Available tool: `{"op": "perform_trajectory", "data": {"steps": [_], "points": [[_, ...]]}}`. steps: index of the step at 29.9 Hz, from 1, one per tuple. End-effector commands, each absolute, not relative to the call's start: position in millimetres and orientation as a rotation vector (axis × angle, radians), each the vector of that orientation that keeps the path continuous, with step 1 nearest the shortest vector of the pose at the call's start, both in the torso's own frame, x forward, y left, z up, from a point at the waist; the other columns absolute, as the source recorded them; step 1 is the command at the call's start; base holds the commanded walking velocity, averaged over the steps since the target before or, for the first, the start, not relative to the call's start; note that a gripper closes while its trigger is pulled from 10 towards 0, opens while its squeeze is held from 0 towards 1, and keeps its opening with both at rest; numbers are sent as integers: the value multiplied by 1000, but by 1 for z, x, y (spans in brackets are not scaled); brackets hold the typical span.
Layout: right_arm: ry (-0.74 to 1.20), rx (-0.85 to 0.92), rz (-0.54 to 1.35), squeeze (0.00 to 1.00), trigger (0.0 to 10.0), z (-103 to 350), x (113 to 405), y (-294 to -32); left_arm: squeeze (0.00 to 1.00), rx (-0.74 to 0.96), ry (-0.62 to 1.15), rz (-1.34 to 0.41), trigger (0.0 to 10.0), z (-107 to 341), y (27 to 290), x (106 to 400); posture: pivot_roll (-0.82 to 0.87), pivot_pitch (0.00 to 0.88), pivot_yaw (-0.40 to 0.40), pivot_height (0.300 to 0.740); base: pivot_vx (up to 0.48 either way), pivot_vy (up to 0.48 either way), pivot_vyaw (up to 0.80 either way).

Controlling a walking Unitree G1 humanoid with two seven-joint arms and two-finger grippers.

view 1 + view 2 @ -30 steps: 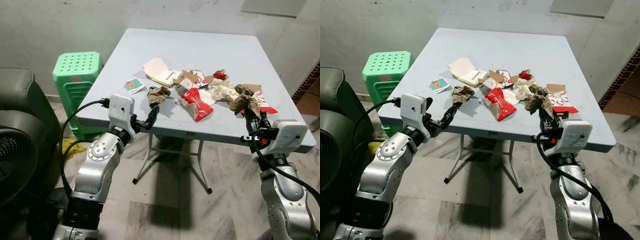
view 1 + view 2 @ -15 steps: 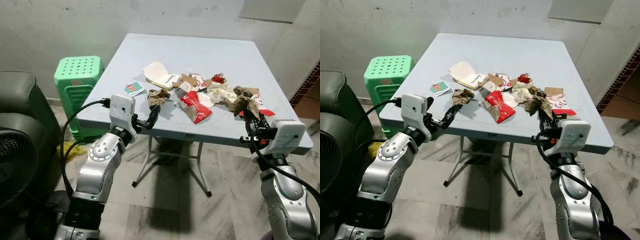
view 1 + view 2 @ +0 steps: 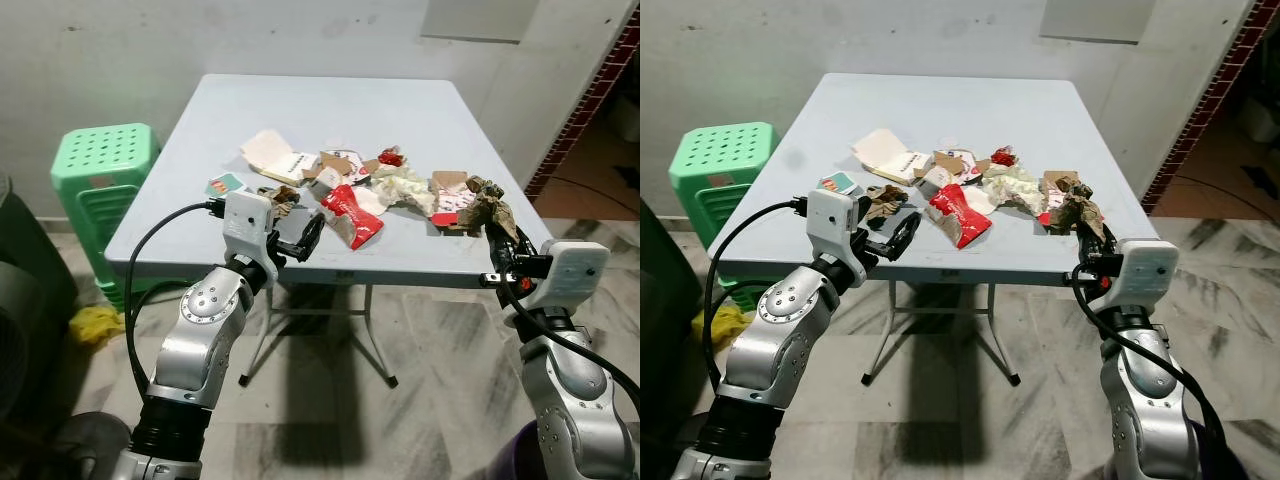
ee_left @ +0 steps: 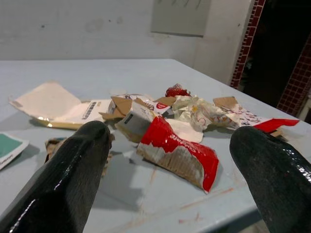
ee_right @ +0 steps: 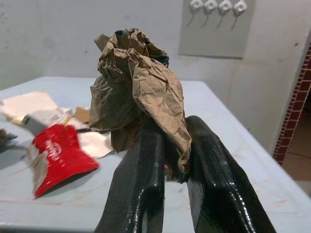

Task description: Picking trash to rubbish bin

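A pile of trash lies on the pale blue folding table point(image 3: 300, 110): a red wrapper point(image 3: 350, 212), a cream cardboard box point(image 3: 268, 155), crumpled white paper point(image 3: 405, 185), a teal card point(image 3: 224, 184) and a small brown wad point(image 3: 276, 197). My right gripper point(image 3: 497, 238) hovers at the table's right front corner, shut on a crumpled brown paper bag point(image 5: 133, 82) that sticks up above its fingers point(image 5: 141, 184). At the table's front edge, just short of the small brown wad, my left gripper point(image 3: 303, 237) is open and holds nothing; its fingers point(image 4: 73, 165) frame the red wrapper point(image 4: 177, 155).
A green plastic stool point(image 3: 95, 165) stands left of the table, with a yellow rag point(image 3: 95, 325) on the tiled floor below it. A brick wall edge point(image 3: 590, 90) and a doorway lie to the right. Bare floor stretches in front of the table.
The whole view has swung to the right, so the table and stool sit further left in the picture. The right gripper still grips the brown paper bag.
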State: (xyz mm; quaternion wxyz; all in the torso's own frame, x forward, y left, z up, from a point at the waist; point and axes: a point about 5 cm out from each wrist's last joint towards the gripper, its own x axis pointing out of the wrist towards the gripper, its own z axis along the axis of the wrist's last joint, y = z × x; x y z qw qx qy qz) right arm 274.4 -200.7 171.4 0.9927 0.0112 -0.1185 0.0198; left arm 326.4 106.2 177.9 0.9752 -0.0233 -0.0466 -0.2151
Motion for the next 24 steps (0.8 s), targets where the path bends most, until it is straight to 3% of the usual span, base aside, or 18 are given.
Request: {"op": "perform_trajectory", "data": {"steps": [1, 8, 10, 24], "points": [[-239, 9, 15, 0, 10000, 174, 273, -207, 0, -50, -90, -464, 10000, 178, 99, 325, -95, 51, -13, 740, 0, -480, -769], [-235, 10, 15, 0, 10000, 173, 273, -208, 0, -47, -80, -453, 10000, 177, 100, 325, -93, 51, -15, 740, 0, -445, -771], [-232, 6, 15, 0, 10000, 173, 273, -208, 0, -79, -73, -441, 10000, 176, 101, 326, -93, 52, -15, 740, 0, 0, -766], [-202, 19, -33, 0, 10000, 173, 275, -216, 0, -50, -25, -489, 10000, 173, 92, 325, -97, 54, -19, 740, 0, 0, 0]]}}
